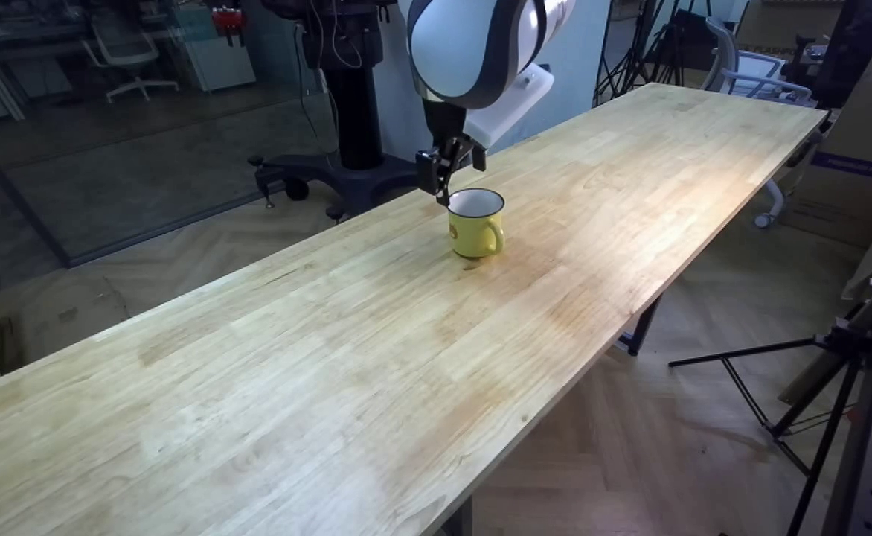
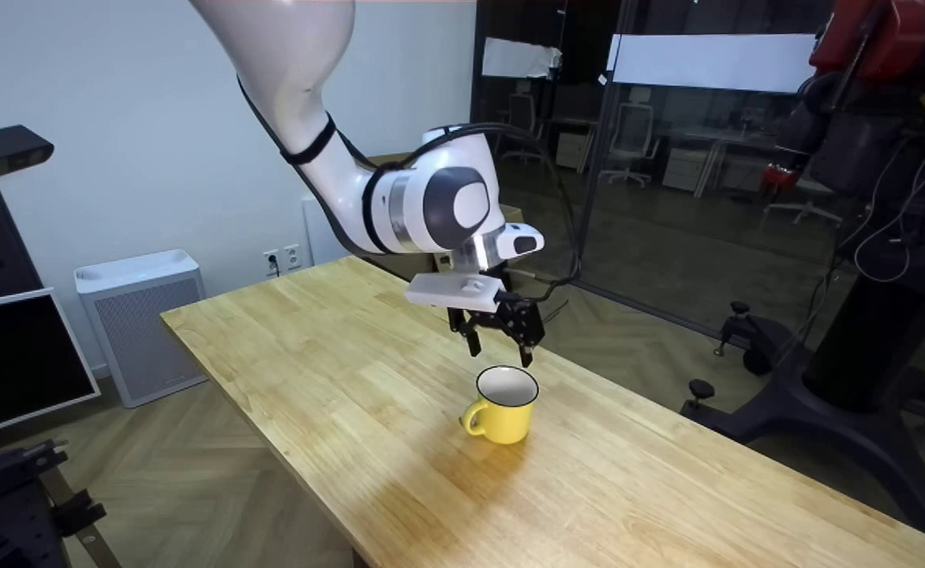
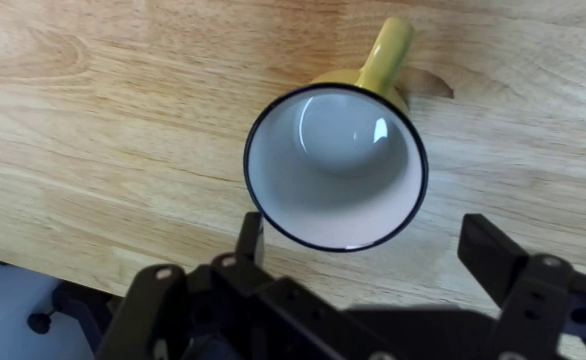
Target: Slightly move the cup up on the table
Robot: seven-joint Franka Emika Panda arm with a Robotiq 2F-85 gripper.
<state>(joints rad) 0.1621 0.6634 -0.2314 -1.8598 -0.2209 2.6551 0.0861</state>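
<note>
The cup, a yellow mug with a white inside and dark rim, stands upright on the wooden table in both exterior views (image 1: 475, 234) (image 2: 507, 422). The wrist view shows the cup (image 3: 338, 160) from above, handle pointing to the top of the picture. The table (image 1: 317, 357) (image 2: 328, 363) (image 3: 123, 125) is long and light-coloured. My gripper (image 1: 461, 184) (image 2: 500, 357) (image 3: 363, 220) is open and empty, just above and beside the rim on the side away from the handle. In the wrist view the left fingertip overlaps the rim's edge; I cannot tell whether it touches.
The table's long edge shows at the lower left of the wrist view (image 3: 73, 277). A black wheeled stand (image 1: 358, 112) (image 2: 841, 339) is beside that edge. A tripod (image 1: 845, 342) stands off the opposite side. A white box-shaped appliance (image 2: 147, 331) stands by the wall.
</note>
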